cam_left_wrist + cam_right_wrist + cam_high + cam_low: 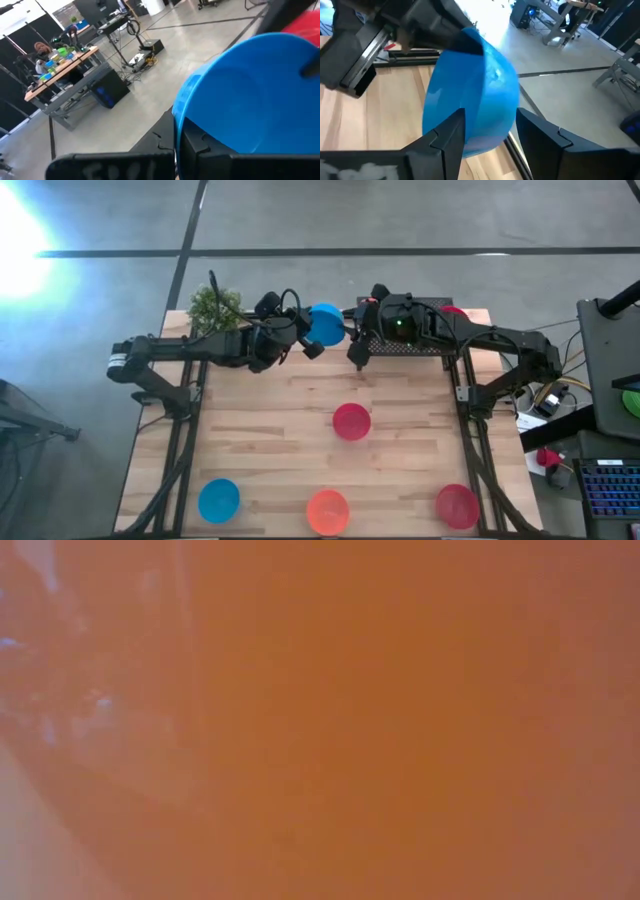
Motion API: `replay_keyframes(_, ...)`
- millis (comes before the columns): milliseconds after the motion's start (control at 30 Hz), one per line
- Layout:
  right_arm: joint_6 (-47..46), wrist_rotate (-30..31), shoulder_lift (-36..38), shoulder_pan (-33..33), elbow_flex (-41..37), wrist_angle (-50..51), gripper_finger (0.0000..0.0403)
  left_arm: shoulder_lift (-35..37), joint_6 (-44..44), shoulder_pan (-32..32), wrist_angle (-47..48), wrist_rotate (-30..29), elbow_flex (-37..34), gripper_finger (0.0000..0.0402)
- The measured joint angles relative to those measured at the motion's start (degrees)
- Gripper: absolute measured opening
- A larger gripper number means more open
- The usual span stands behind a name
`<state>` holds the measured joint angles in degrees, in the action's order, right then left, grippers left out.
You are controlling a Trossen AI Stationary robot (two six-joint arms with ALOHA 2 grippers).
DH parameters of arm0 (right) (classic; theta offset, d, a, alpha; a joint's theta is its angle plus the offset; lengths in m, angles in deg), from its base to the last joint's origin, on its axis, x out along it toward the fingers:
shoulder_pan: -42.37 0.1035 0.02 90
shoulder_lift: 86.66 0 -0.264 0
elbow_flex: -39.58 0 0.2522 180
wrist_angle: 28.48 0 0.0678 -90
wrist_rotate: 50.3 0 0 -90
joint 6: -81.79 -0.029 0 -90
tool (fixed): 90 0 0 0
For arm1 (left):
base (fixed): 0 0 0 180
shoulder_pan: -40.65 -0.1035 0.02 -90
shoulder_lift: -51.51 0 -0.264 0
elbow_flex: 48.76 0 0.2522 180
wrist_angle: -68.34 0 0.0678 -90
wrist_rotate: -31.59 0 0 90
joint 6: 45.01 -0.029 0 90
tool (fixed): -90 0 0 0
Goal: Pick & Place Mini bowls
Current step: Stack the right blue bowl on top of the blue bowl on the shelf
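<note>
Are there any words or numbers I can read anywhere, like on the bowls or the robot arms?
No text can be read in these pictures.
White marks on the left gripper's body, seen in the left wrist view: too blurred to read.
White marks on the right gripper's body, seen in the right wrist view: too blurred to read.
The blue bowl shows no writing.

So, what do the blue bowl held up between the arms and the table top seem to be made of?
Blue bowl: probably plastic, smooth and slightly glossy; the colour is even, the wall is thin, and a soft highlight shows on its side. The left gripper is shut on its rim.

Table top: looks like light wood, matte; pale planks with visible grain lines and seams.
</note>
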<state>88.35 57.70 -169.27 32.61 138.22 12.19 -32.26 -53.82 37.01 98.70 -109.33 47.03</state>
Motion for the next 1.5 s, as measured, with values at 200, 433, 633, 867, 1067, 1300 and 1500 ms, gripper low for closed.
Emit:
replay_keyframes(200, -0.2, 0.17, 0.13, -0.17, -2.0, -1.07, 0.0162, 0.0, -2.34, 0.91, -1.39, 1.1, -0.1, 0.0)
replay_keyframes(433, -1.73, 1.59, 0.13, -0.25, -2.01, -1.41, 0.0131, 0.0, -1.84, 1.13, -1.0, 1.41, -0.1, 0.0)
replay_keyframes(633, -3.38, 2.65, 0.13, -0.35, -1.99, -1.38, 0.0047, 0.0, -1.61, 1.13, -0.85, 1.37, -0.1, 0.0)
replay_keyframes(867, -4.17, 4.5, 0.08, -0.47, -1.97, -1.13, 0.0014, 0.0, -0.81, 1.23, -1.04, 0.81, -0.14, 0.0004)
replay_keyframes(1067, -4.27, 4.63, -0.13, -0.52, -1.97, -0.96, 0.001, -0.02, -0.14, 1.43, -2.05, 0.42, -0.12, 0.0028)
replay_keyframes(1300, -4.65, 4.41, -0.13, -0.75, -1.99, -0.68, 0.001, -0.02, 1.58, 1.39, -1.7, 0.95, -0.12, 0.008)
replay_keyframes(1500, -5.99, 4.65, -0.13, -2.95, -1.97, 0.04, 0.001, -0.02, 3.12, 1.24, -1.48, 1.7, -0.1, 0.0123)
